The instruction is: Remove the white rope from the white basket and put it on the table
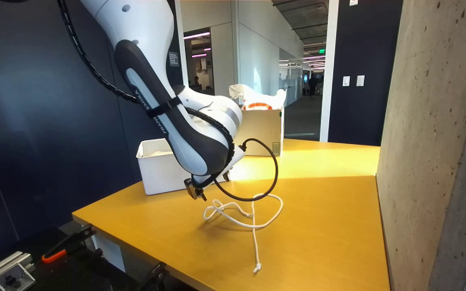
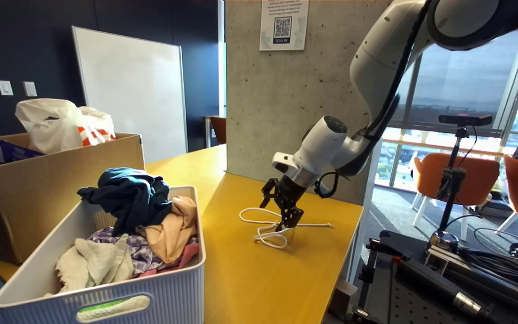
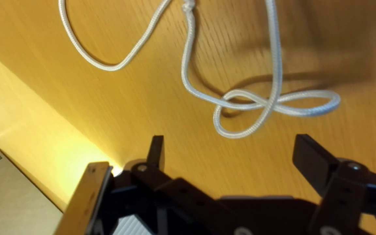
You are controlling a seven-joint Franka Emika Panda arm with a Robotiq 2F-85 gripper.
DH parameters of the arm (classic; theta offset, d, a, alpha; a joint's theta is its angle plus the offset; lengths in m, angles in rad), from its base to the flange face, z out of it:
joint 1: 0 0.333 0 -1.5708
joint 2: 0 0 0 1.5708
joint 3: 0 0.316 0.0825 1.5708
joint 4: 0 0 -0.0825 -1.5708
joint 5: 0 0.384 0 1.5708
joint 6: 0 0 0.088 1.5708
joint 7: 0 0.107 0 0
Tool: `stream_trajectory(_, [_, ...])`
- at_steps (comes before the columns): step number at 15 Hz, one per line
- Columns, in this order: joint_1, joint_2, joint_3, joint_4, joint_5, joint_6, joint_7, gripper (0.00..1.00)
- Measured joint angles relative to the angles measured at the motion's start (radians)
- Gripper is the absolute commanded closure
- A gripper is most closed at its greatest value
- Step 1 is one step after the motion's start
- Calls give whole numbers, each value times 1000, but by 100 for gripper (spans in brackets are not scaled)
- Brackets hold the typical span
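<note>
The white rope lies in loose loops on the yellow-orange table, outside the basket, in both exterior views. In the wrist view its loops cross just beyond the fingertips. My gripper is open, with nothing between its fingers in the wrist view. It points down above or beside the rope in an exterior view; the exact height is hard to tell. The white basket holds several cloths. In an exterior view the arm partly hides the basket; a ribbed corner shows in the wrist view.
A tan cardboard box with white plastic bags stands beside the basket. A concrete pillar borders the table. A black cart with a camera stand is near the table's edge. A black cable loops off the wrist.
</note>
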State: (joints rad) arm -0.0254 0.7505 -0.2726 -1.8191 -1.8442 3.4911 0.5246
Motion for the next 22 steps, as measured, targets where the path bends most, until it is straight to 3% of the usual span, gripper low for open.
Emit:
stream_trajectory(8, [-11,-213,45,-272,192,-31,63,0])
stream_trajectory(16, [-50,-250,41,-474,324,-33,123,0])
stream_trajectory(22, [-148,-209,47,-505,387,-16,145,0])
